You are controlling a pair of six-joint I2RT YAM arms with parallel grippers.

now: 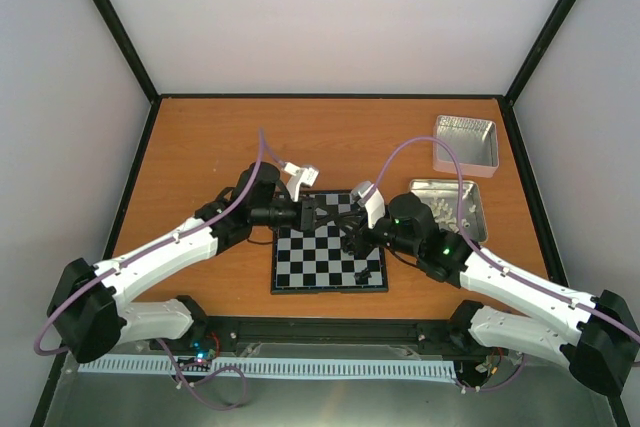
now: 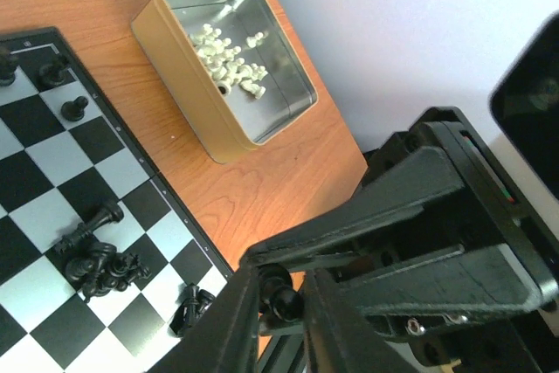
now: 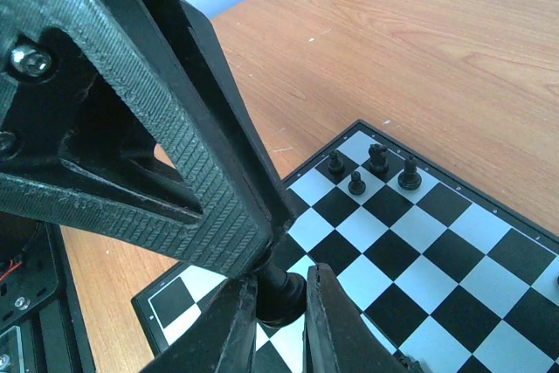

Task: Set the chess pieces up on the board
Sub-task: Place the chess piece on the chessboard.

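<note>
Sitting between both jaws: black piece [image 3: 279,296]

A wooden, orange-brown table [image 1: 200,147] is shown. The board [image 1: 310,262] is laid flat by the middle of the near edge. Toward the right edge, one silver tin [image 1: 440,195] is set close to the board without touching it. A second tin [image 1: 465,137] is placed by the far right corner, possibly upside down.

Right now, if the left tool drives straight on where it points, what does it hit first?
The right tool, almost at once: it faces the left tool tip to tip above the board, a black chess piece between them.
</note>
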